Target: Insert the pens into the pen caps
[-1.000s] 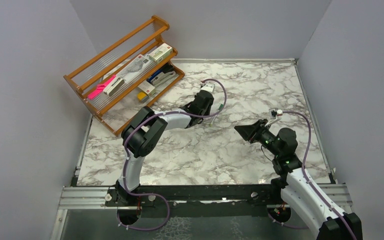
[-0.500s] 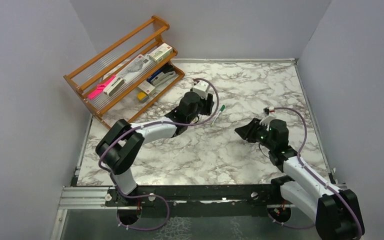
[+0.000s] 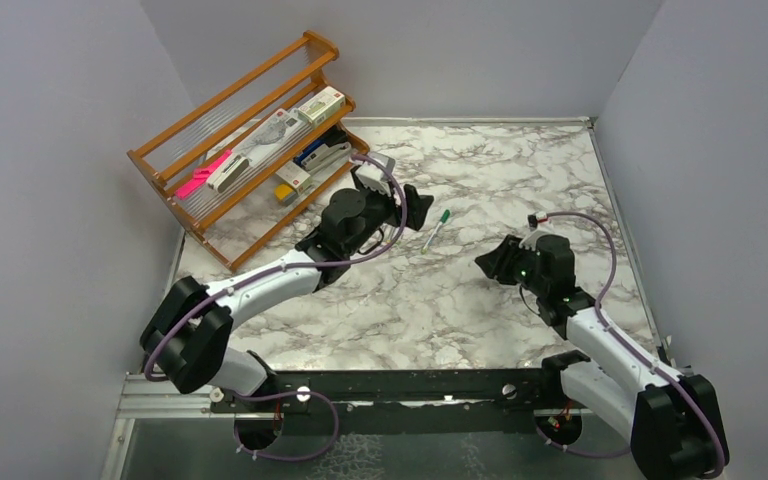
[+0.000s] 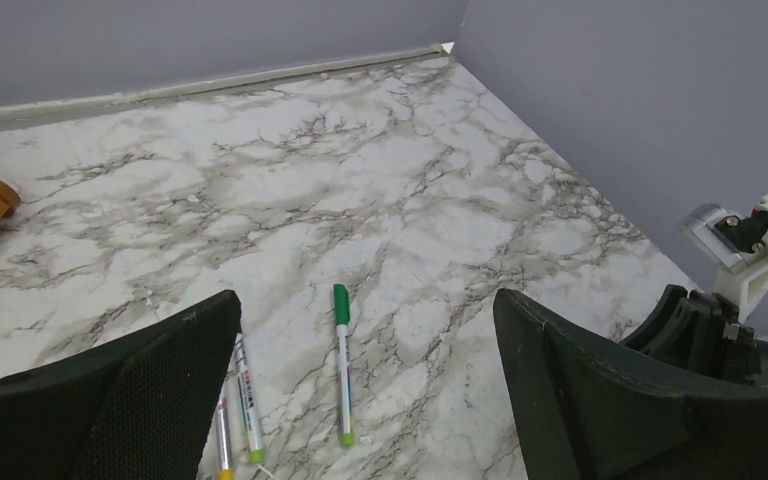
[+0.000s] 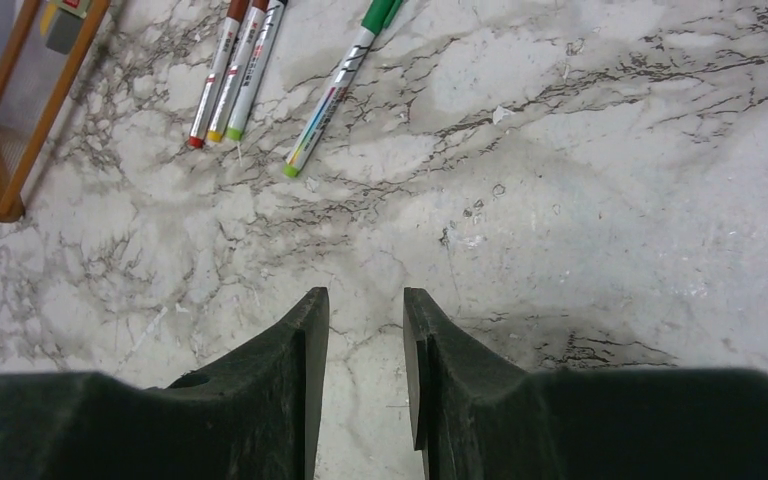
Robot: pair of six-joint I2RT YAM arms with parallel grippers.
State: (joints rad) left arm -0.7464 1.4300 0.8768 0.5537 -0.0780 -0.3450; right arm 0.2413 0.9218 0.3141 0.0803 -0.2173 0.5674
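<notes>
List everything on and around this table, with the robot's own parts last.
Green-capped pen: one, white barrel with a green cap, lying mid-table.
Other pens: three by the right wrist view, white barrels, side by side next to the green-capped pen on the rack's side.
Wooden rack: one, orange-brown, far-left corner.
Pink marker: one, bright pink, on the rack.
White boxes: several, white, on the rack.
Stapler: one, dark blue-black, on the rack's lower shelf.
Yellow block: one, yellow, on the rack's lower shelf.
Table: one, white-grey marble.
Left claw: one, black, wide open, empty, above the pens.
Right claw: one, black, narrowly parted, empty, over bare marble.
</notes>
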